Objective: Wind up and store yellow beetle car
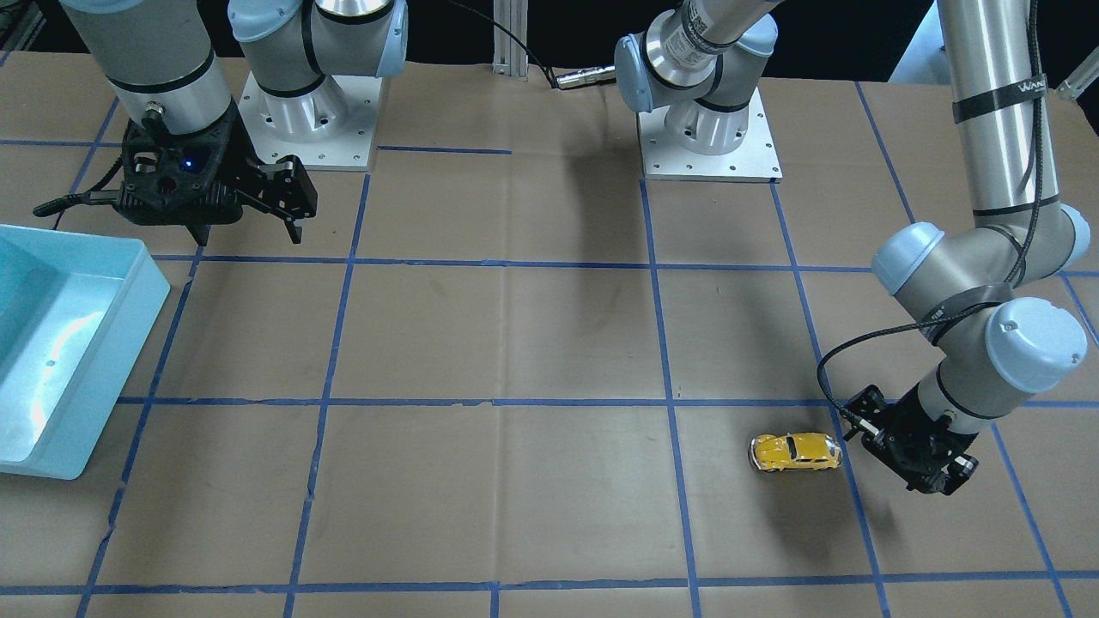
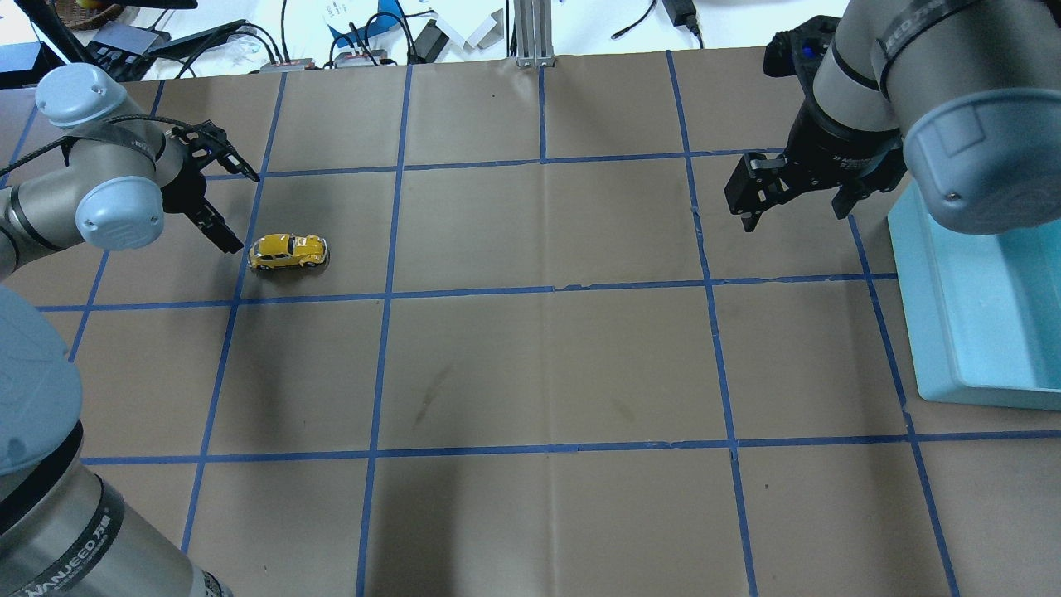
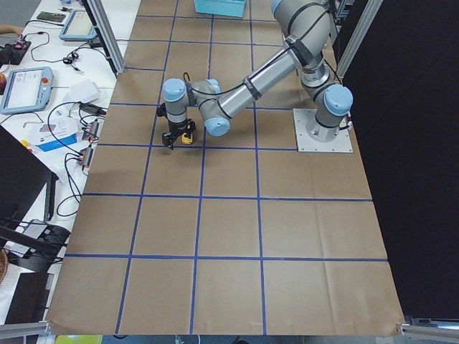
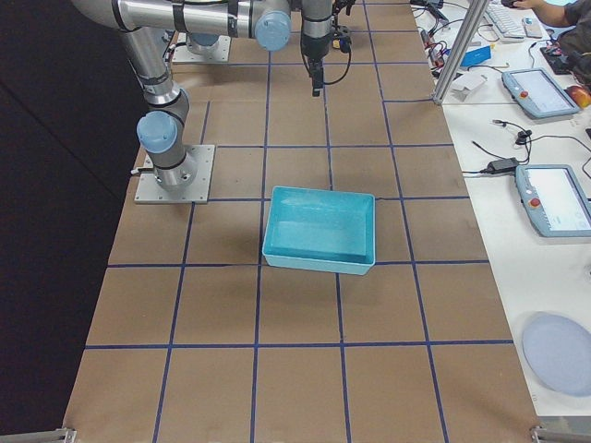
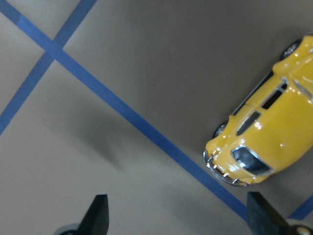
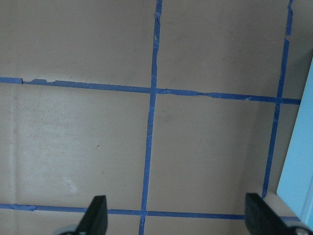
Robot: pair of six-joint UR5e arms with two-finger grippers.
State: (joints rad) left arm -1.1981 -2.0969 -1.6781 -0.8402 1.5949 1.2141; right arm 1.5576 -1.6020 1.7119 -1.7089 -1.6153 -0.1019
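Observation:
The yellow beetle car (image 2: 288,250) stands on its wheels on the brown table, at the left in the overhead view. It also shows in the front view (image 1: 795,451) and at the right edge of the left wrist view (image 5: 269,137). My left gripper (image 2: 236,207) is open and empty, low over the table just left of the car. The car lies beside its fingers, not between them. My right gripper (image 2: 796,207) is open and empty, hanging above the table beside the light blue bin (image 2: 978,332).
Blue tape lines divide the brown paper table cover into squares. The bin (image 1: 51,343) holds nothing that I can see. The two arm bases (image 1: 708,129) stand at the robot's side of the table. Cables and devices lie beyond the far edge.

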